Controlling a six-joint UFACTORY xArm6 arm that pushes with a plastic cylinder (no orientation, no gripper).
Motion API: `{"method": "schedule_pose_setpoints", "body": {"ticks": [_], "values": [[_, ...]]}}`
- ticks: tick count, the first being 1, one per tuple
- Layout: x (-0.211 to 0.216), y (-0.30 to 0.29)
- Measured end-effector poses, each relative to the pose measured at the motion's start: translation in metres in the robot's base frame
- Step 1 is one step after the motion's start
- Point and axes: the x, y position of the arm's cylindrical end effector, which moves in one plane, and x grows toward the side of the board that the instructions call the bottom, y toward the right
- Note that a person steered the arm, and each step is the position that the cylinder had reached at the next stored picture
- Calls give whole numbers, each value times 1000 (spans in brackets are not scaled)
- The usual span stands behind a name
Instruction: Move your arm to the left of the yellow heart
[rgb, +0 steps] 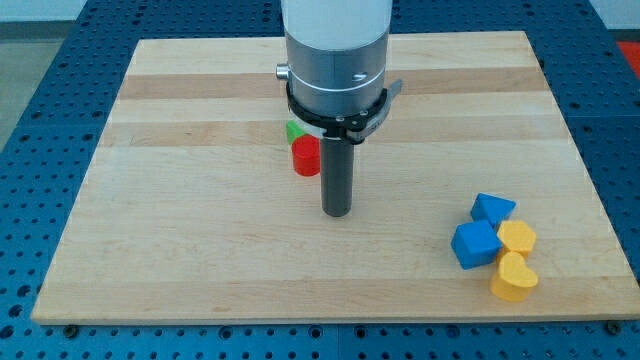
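Observation:
The yellow heart (514, 278) lies near the board's bottom right corner. Touching it above are a second yellow block (518, 238) and a blue cube (474, 244), with a blue triangular block (492, 209) beyond them, all in one cluster. My tip (337, 212) stands on the board near the middle, well to the left of and a little above the yellow heart, touching no block. A red cylinder (306, 156) sits just to the upper left of the rod, with a green block (294, 131) partly hidden behind it.
The wooden board (200, 250) rests on a blue perforated table (40, 120). The arm's grey body (335, 60) hangs over the board's top middle and hides what lies behind it.

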Motion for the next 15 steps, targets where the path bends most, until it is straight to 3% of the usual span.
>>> {"method": "schedule_pose_setpoints", "body": {"ticks": [3, 4, 10, 15], "values": [[109, 46], [109, 80], [107, 97], [83, 149]]}}
